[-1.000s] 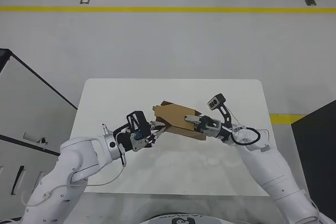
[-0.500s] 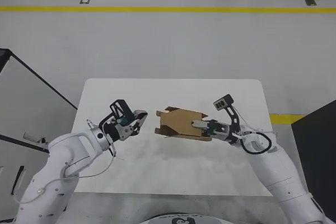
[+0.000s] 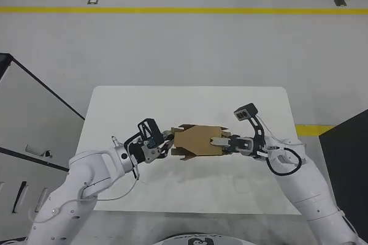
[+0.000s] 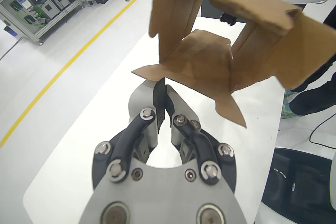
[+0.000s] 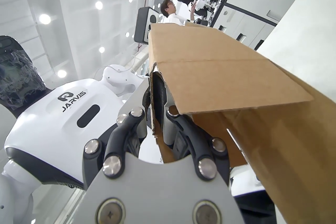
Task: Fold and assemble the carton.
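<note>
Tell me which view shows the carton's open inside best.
The left wrist view: it looks into the open carton, flaps spread. The top view shows its upper panel; the right wrist view an outer wall clamped in the right gripper.

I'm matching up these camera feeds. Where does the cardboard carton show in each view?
Top view: carton at centre, between the left gripper and the right gripper.
Left wrist view: carton just beyond the left gripper's fingertips, its open inside facing the camera.
Right wrist view: carton close up, its flap clamped by the right gripper.
Shared landmark: the right gripper, holding the carton's end farthest from the left gripper.
</note>
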Available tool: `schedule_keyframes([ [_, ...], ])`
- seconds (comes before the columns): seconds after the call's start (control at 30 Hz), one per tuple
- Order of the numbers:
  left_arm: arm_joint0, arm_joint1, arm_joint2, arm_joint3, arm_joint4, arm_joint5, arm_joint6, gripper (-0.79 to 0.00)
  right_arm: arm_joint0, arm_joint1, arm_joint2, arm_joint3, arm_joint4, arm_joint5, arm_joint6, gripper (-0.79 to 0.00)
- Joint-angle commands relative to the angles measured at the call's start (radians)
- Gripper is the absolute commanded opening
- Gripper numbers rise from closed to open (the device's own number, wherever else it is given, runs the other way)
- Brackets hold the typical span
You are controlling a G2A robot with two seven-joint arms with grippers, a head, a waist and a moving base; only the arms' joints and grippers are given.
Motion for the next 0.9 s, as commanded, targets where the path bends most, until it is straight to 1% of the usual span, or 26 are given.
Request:
schedule_keyframes([
  [0.0,0.003,0.001,0.002,-0.011,-0.003,-0.005,-0.001,-0.785,0.006,-0.001,-0.009,0.002,-0.006,0.011,-0.013,-0.785],
  [0.33,0.011,0.003,0.011,-0.037,-0.004,-0.019,-0.007,-0.785,0.031,-0.007,-0.038,0.031,-0.004,0.050,-0.038,-0.785],
  [0.87,-0.013,0.004,0.036,-0.028,-0.015,-0.044,-0.012,-0.785,0.055,-0.010,-0.061,0.042,0.006,0.033,0.007,-0.785],
])
